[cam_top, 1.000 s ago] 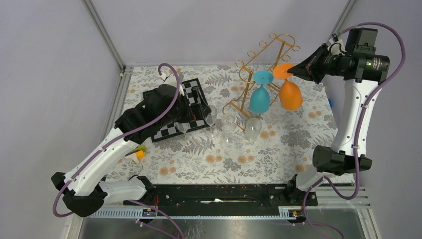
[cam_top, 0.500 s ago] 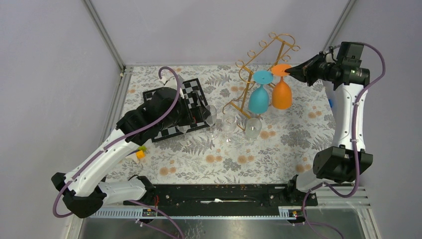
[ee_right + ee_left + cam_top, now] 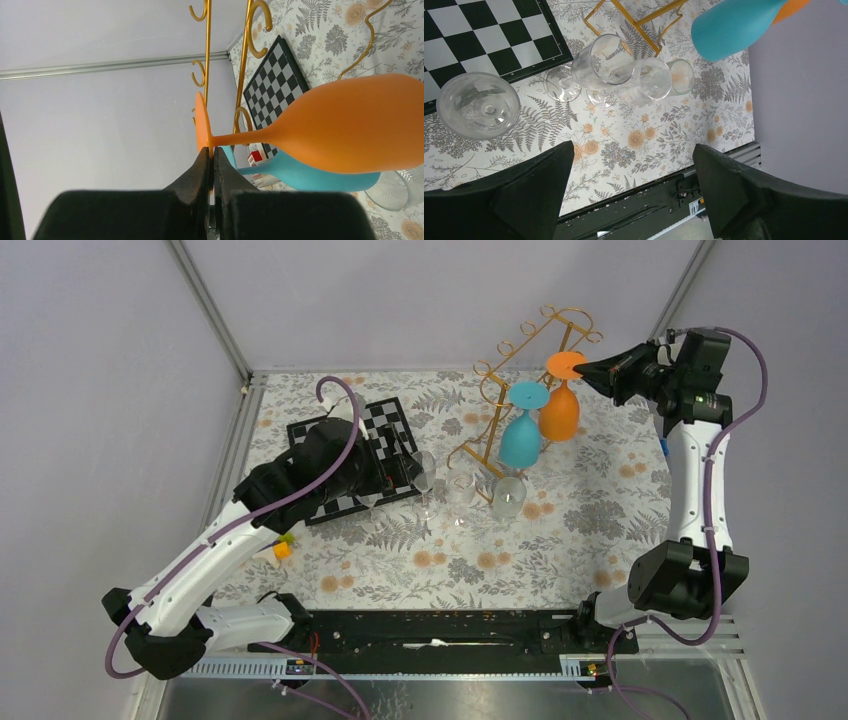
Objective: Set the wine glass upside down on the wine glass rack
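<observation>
An orange wine glass point(image 3: 560, 412) hangs upside down, and my right gripper point(image 3: 588, 368) is shut on the rim of its round base. In the right wrist view the right gripper point(image 3: 211, 155) pinches that base edge, with the orange wine glass point(image 3: 350, 125) stretching away to the right. The base sits close beside the rails of the gold wine glass rack point(image 3: 491, 420), whose rails point(image 3: 244, 60) rise just behind it. I cannot tell if they touch. A blue glass point(image 3: 521, 440) hangs upside down on the rack. My left gripper point(image 3: 633, 146) is open, holding nothing.
Several clear glasses point(image 3: 460, 490) stand on the floral cloth in front of the rack, below my left gripper point(image 3: 400, 468). A black-and-white chessboard point(image 3: 375, 425) lies at the left. A small yellow and orange object point(image 3: 283, 548) sits near the left arm.
My right gripper has carried the orange glass slightly down and to the left, still beside the rack's right rails. The glass now hangs straighter. The left arm has barely moved.
</observation>
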Robot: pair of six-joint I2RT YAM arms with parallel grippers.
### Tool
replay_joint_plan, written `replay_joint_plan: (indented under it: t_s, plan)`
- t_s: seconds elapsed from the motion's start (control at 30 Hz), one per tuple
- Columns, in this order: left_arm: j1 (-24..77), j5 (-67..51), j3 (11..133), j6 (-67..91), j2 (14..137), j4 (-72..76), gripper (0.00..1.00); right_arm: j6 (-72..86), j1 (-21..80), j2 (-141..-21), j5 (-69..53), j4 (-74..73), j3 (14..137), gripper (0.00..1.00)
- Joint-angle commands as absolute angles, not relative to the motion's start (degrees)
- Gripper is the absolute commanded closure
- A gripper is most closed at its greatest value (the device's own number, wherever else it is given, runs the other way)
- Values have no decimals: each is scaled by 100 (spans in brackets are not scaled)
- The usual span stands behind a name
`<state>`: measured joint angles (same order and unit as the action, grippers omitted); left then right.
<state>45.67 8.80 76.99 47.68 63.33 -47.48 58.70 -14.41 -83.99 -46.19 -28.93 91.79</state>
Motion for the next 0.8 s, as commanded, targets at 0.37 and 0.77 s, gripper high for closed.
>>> replay_joint_plan:
  t_s: [0.37, 0.77]
  plan:
    - [4535, 782, 7535, 5001, 6154, -4465, 1, 6439, -1468, -7990, -4823, -1834, 8438, 100]
    - [4535, 765, 7472, 5027, 6153, -4430, 1, 6448, -1468, -7763, -4835, -1834, 8193, 100]
